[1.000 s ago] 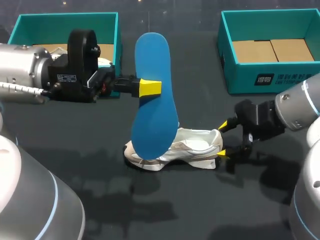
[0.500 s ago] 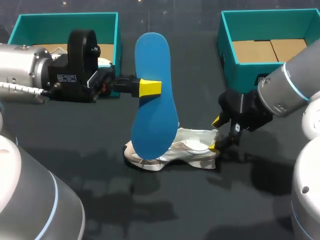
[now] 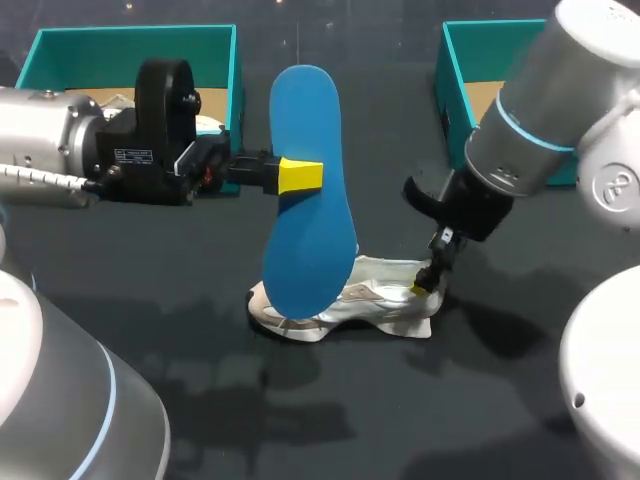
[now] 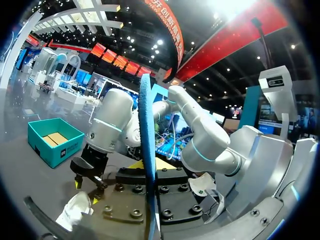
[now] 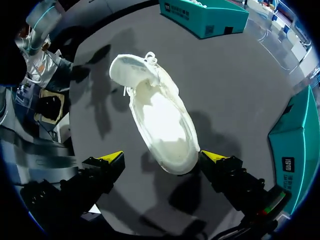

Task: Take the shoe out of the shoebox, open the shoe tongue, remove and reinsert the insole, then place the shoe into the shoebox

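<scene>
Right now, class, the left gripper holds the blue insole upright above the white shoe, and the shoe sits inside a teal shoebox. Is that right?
Not quite. The white shoe lies on the dark table, outside the left shoebox and the right shoebox, as the head view shows. The rest stands: the left gripper holds the blue insole upright above it.

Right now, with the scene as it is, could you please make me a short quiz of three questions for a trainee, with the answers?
1. True or false: the left gripper is shut on the blue insole.
2. Fill in: the open right gripper has its fingers either side of the white shoe's ____.
3. The shoe lies: A in a shoebox; B on the table; C on a shelf.
Key: 1 true; 2 heel; 3 B.
</scene>
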Controlling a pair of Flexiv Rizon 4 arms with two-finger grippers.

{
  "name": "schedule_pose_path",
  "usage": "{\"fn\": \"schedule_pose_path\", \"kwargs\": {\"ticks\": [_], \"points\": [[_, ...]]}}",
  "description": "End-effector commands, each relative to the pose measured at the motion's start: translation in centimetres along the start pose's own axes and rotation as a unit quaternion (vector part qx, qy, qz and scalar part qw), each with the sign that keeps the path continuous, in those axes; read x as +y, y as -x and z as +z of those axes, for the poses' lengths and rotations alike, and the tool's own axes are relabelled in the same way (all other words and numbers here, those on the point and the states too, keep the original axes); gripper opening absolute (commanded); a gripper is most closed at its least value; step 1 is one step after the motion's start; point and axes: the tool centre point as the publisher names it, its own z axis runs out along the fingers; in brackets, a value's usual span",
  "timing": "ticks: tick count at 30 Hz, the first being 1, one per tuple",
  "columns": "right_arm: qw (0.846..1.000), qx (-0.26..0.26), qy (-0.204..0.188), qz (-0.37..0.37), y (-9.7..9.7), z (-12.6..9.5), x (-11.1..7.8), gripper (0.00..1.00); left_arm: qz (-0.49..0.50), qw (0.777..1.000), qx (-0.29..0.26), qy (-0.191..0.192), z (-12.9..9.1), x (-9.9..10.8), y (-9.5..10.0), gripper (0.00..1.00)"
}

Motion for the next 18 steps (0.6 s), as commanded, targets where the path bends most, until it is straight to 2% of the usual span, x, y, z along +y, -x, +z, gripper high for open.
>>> {"fn": "schedule_pose_path", "kwargs": {"ticks": [1,10,18], "points": [[0.985,-0.001,-0.172,0.005,-0.1,0.7,1.7,1.00,0.000,1.000,0.001,0.000,0.2,0.0,0.1,0.00],[0.986,-0.017,-0.168,0.000,-0.5,1.2,2.6,1.00,0.000,1.000,0.001,0.000,0.2,0.0,0.1,0.00],[0.985,-0.031,-0.169,-0.022,0.1,1.4,4.0,1.00,0.000,1.000,0.001,0.000,0.2,0.0,0.1,0.00]]}}
